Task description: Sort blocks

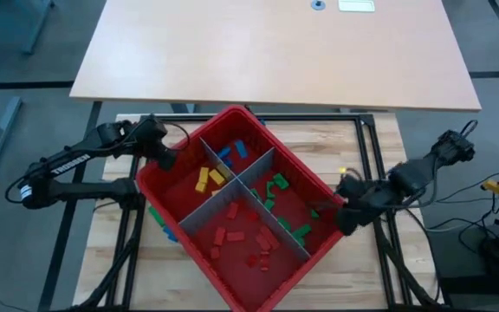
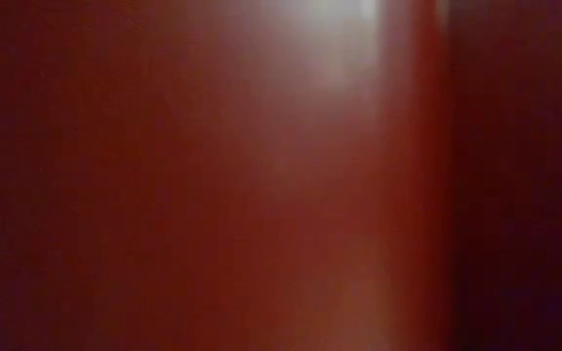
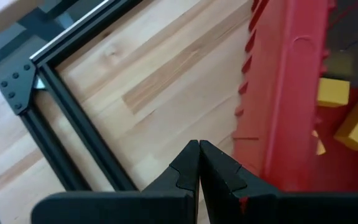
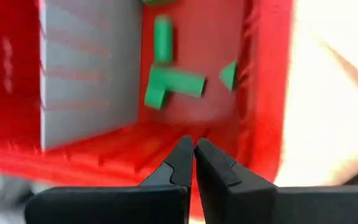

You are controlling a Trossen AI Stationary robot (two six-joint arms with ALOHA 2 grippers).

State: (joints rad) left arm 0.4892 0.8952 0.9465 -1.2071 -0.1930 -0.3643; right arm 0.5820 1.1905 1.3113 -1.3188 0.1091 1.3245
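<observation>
Sorting looks nearly done: small coloured rectangular blocks (image 1: 271, 192) lie grouped by colour inside the big red plastic bin (image 1: 168, 192). Left gripper (image 3: 199, 163) and right gripper (image 4: 193, 158), both pressed together and empty, flank its walls. Next, probably the stray blocks (image 1: 159, 218) beside the bin, seen only from above; the low view shows just red.

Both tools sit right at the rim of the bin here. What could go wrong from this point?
The left tool, shut, sits against the outer wall of the big red plastic bin, and the right tool, shut, at the opposite rim: a push could slide or tip it, mixing sorted blocks. A few small blue and green blocks lie on the table beside the bin; a shift could trap them.
</observation>
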